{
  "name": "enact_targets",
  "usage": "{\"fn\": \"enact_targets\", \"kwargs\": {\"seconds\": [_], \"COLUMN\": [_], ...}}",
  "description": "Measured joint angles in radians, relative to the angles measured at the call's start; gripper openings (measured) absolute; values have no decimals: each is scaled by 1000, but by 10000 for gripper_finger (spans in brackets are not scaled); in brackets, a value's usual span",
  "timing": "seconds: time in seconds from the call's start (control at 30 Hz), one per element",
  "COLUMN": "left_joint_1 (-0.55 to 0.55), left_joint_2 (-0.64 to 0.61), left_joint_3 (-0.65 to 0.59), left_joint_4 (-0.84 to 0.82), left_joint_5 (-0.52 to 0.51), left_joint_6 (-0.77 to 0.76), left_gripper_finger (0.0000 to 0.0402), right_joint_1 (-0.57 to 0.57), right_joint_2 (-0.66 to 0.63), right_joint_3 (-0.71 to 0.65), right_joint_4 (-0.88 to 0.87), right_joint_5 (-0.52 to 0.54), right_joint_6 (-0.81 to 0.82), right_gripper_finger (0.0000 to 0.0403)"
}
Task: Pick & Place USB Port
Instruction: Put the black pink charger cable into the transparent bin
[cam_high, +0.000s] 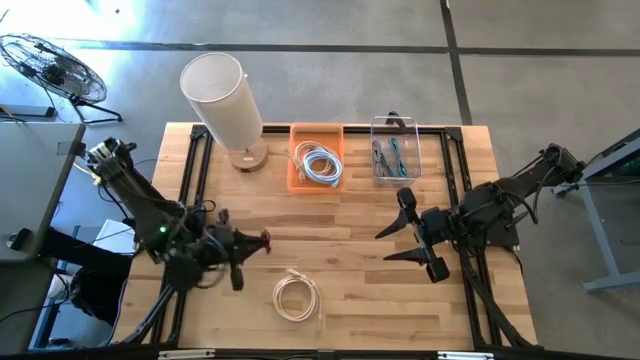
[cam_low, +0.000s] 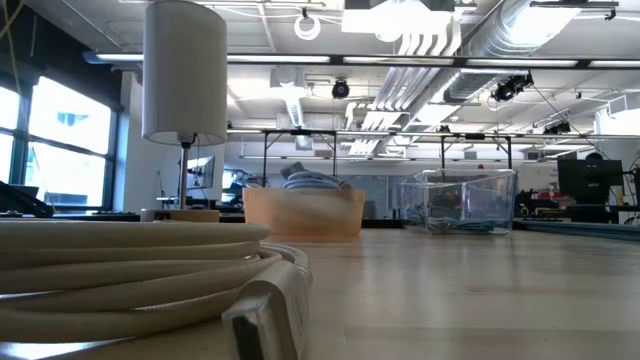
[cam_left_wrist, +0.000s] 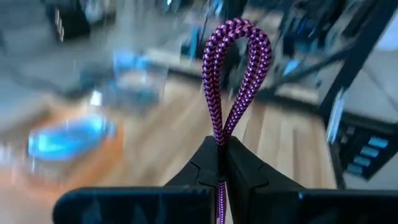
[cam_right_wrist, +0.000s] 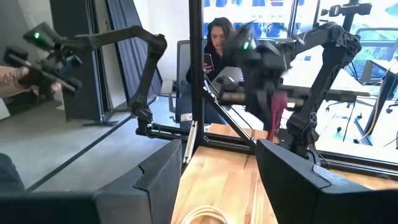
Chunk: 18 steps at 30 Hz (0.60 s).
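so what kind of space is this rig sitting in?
Looks like a robotics lab or open workshop: exposed ceiling ducts, a bare concrete floor round the wooden table, and a person seated at a desk behind.

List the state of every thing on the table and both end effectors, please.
Left end effector: shut on purple cable, lifted.
Right end effector: open, empty.
White cable: coiled, on table.
Orange bin: holds coiled cables.
Clear bin: holds hand tools.
Lamp: upright.
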Motion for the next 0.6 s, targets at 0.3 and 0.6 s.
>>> {"fn": "enact_targets", "kwargs": {"seconds": [0.3,0.6], "left_joint_1": [80,351], "left_joint_2": [-35,-20], "left_joint_3": [0,0], "left_joint_4": [550,797], "left_joint_5": [172,680], "left_joint_6": [711,902], "left_gripper_finger": [3,2], "right_joint_1": [-7,-83], "right_joint_2": [40,139], "right_joint_3": [0,0], "right_joint_4": [89,248], "right_joint_5": [36,26], "right_joint_6": [-15,-25], "right_gripper_finger": [199,199]}}
